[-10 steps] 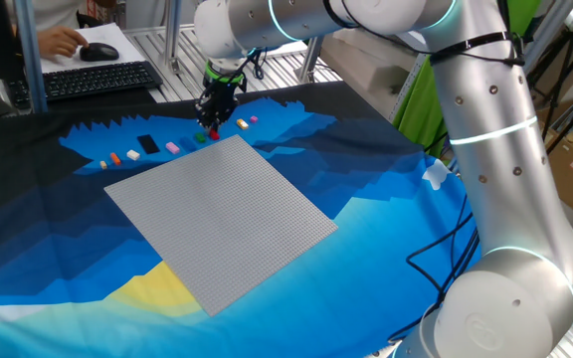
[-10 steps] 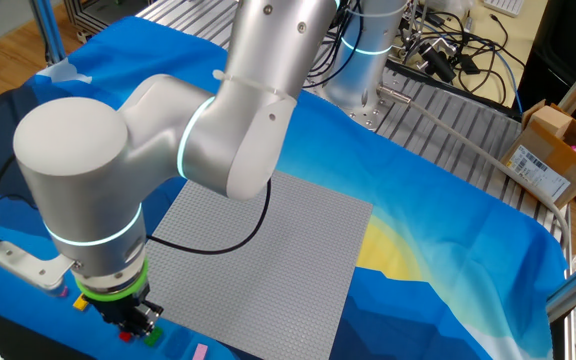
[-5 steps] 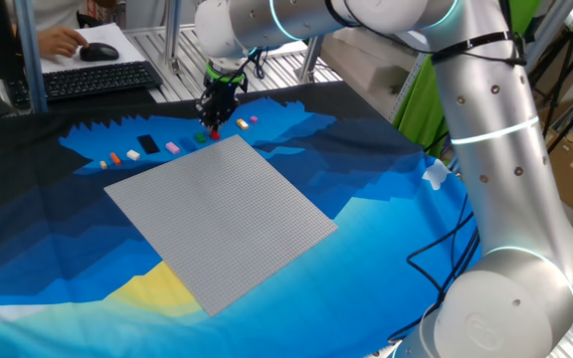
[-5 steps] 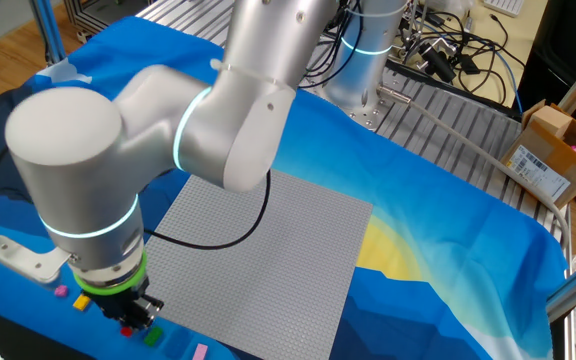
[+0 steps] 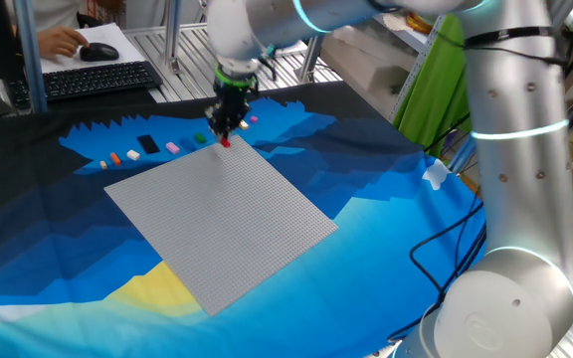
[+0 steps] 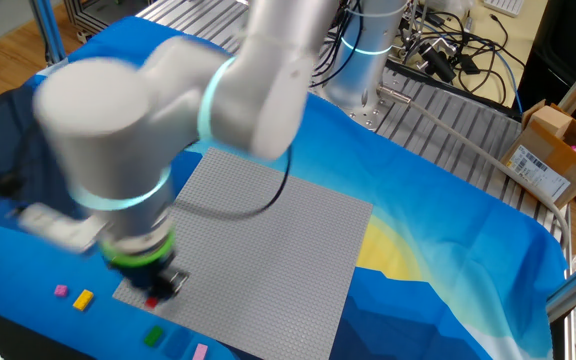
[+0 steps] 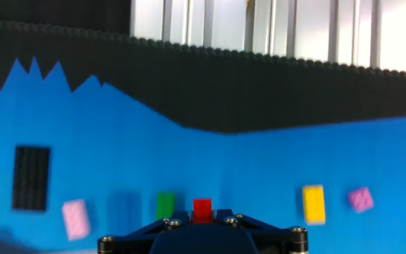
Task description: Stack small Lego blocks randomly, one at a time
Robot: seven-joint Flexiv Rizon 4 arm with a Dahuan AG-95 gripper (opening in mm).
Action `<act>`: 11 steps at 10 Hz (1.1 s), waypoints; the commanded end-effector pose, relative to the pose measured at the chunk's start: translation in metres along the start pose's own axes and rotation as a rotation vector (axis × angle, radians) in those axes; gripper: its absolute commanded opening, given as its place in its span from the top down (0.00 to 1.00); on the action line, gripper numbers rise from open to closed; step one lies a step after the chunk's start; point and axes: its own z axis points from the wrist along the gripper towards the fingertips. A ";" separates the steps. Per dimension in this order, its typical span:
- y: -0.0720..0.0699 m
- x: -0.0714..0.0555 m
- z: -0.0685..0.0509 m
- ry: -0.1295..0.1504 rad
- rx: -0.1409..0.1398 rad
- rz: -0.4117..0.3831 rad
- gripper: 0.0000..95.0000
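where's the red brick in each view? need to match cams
One fixed view: red brick in the gripper, over the grey baseplate's far corner.
The other fixed view: red brick under the gripper, lower left.
Hand view: bottom centre.
Shared landmark: the green brick.

Small Lego blocks are showing in the hand view: one red point(image 7: 202, 209), one green point(image 7: 165, 205), one yellow point(image 7: 314, 203), two pink point(image 7: 75, 218), plus one flat black plate point(image 7: 31, 178) lying on the cloth.

Hand point(image 7: 201, 224) pinching red brick point(image 7: 202, 209); green point(image 7: 165, 205), yellow point(image 7: 314, 203), pink point(image 7: 75, 218) bricks on cloth.
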 end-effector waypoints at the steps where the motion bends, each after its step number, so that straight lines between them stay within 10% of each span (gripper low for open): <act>1: 0.003 0.007 0.008 0.008 0.002 -0.018 1.00; 11: 0.009 0.017 0.028 0.025 0.001 -0.021 1.00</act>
